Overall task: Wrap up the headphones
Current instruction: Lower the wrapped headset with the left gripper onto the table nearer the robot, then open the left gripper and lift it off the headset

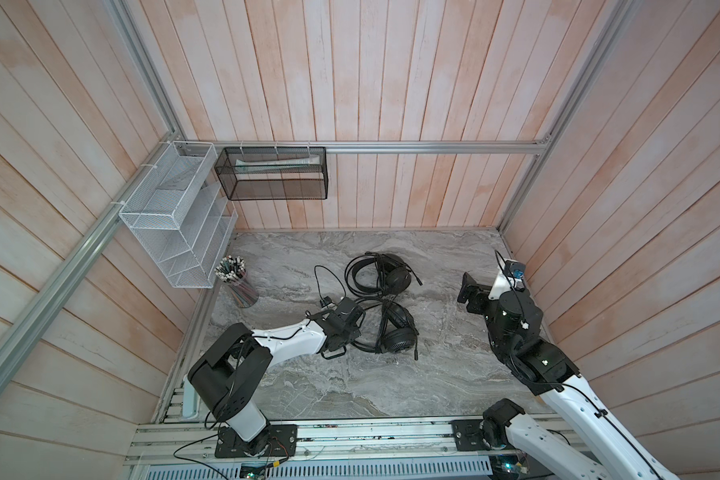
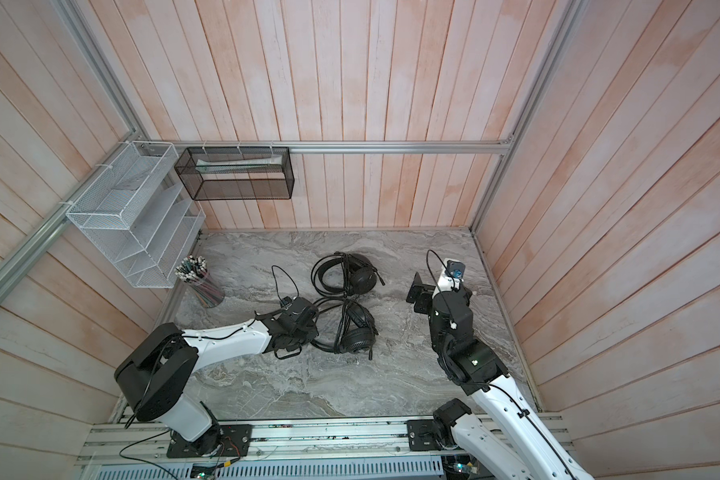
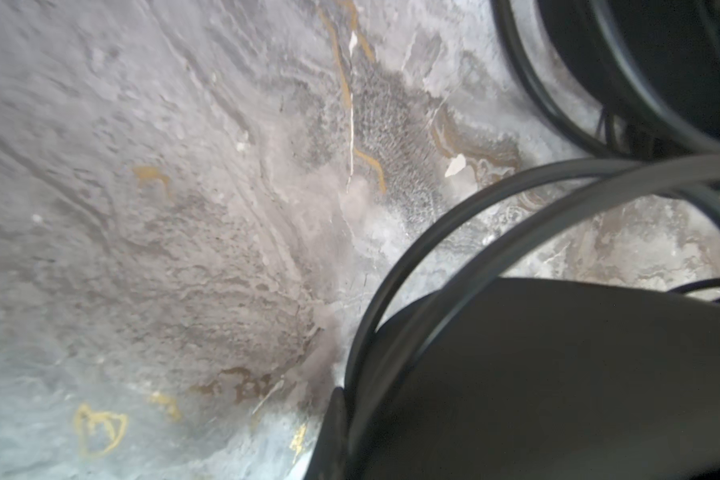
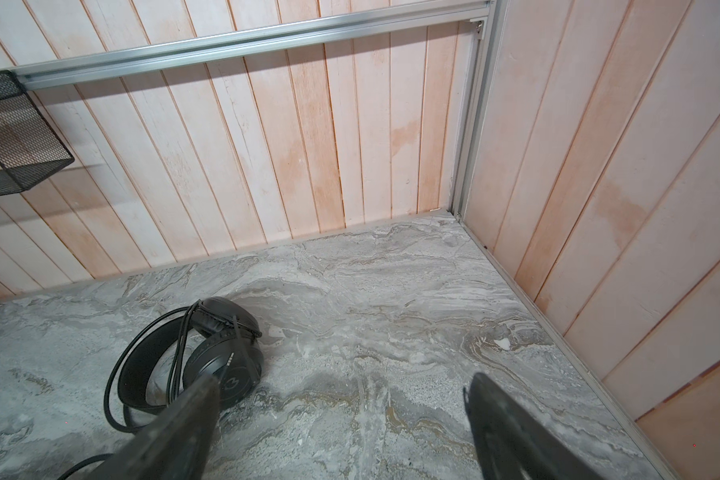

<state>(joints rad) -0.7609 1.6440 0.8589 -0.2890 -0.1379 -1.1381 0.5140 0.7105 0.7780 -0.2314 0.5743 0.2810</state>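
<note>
Plausibly, with the left claw (image 1: 350, 334) shut at the nearer headset (image 1: 395, 328) (hold unconfirmed) and the right claw (image 1: 470, 296) spread empty, that headset, laid on the table (image 1: 391, 386) well apart from the pencil cup (image 1: 242, 286), could be dragged into the farther headset (image 1: 385, 274), cables snagged.

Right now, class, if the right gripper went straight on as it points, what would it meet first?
The right gripper would probably meet the back wall first, missing the far headset; depth unclear.

far headset (image 1: 395, 276) behind near headset (image 1: 398, 340) | pencil cup (image 1: 242, 286) left of both | all on table (image 1: 391, 386)
</note>
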